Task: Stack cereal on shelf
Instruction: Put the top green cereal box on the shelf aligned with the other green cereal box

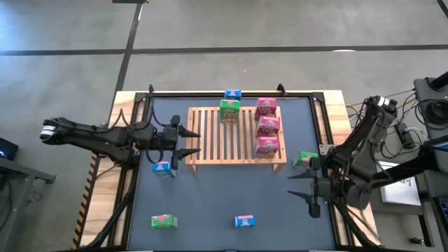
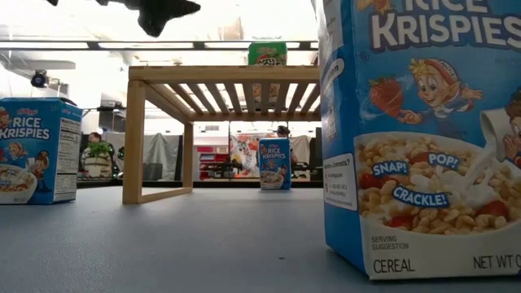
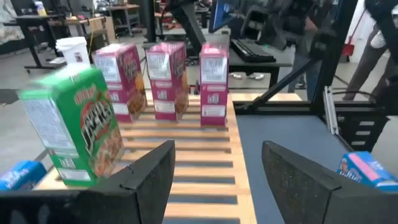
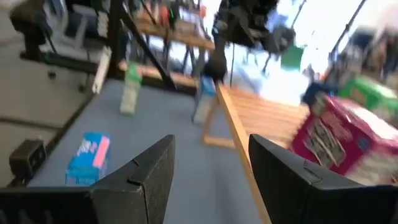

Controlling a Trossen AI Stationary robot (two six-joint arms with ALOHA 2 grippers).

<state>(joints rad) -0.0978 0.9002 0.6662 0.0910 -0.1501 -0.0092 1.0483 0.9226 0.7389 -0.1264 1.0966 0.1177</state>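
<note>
The wooden slatted rack point(image 1: 236, 134) stands mid-table on its legs point(image 2: 133, 138). On it stand a green box point(image 1: 229, 110) and three pink boxes in a row point(image 1: 269, 125). One blue box point(image 1: 232, 94) stands behind the rack. My left gripper point(image 1: 190, 141) is open and empty at the rack's left edge, facing the green box point(image 3: 74, 124) and the pink boxes point(image 3: 165, 81). A blue box point(image 1: 163, 168) stands just below it. My right gripper point(image 1: 301, 185) is open and empty, right of the rack, next to a green box point(image 1: 305, 159).
A green box point(image 1: 163, 221) and a blue box point(image 1: 244, 222) rest near the table's front edge; the blue one fills the low view's right point(image 2: 423, 138). A black frame point(image 1: 318, 105) runs around the mat. There is free room on the rack's left half point(image 1: 210, 140).
</note>
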